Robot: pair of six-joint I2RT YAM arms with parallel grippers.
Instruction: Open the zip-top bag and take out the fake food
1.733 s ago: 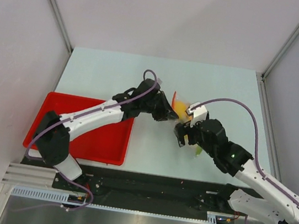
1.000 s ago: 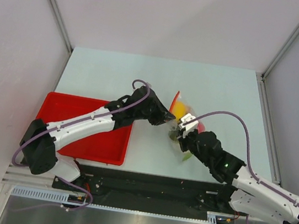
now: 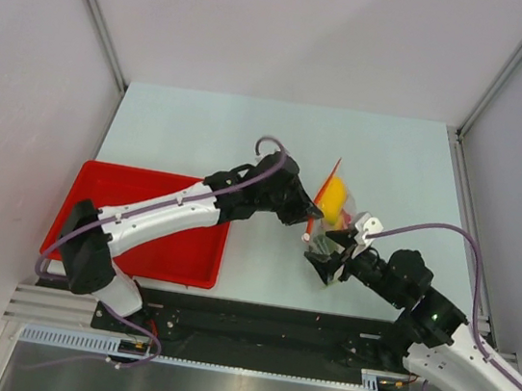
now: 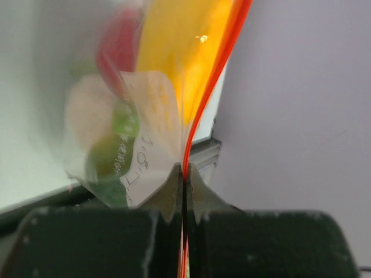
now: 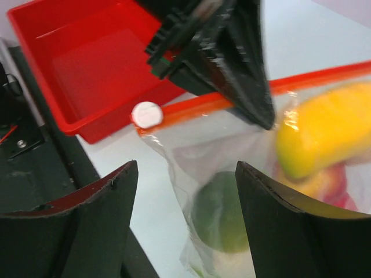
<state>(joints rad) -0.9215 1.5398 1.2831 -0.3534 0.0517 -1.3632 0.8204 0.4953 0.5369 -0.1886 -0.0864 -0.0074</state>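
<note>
Against grey wall (image 4: 301, 104), left claw (image 4: 184, 176) pinches zip-top bag (image 4: 142, 156), unclear overhead.

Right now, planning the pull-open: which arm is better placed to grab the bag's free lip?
Right. The left gripper is shut on the zip-top bag at its red strip; the right gripper is open, facing it.

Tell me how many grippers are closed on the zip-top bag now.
1. The left gripper is shut on the zip-top bag's red zip strip. The right gripper is open, its fingers standing either side of the bag.
</note>
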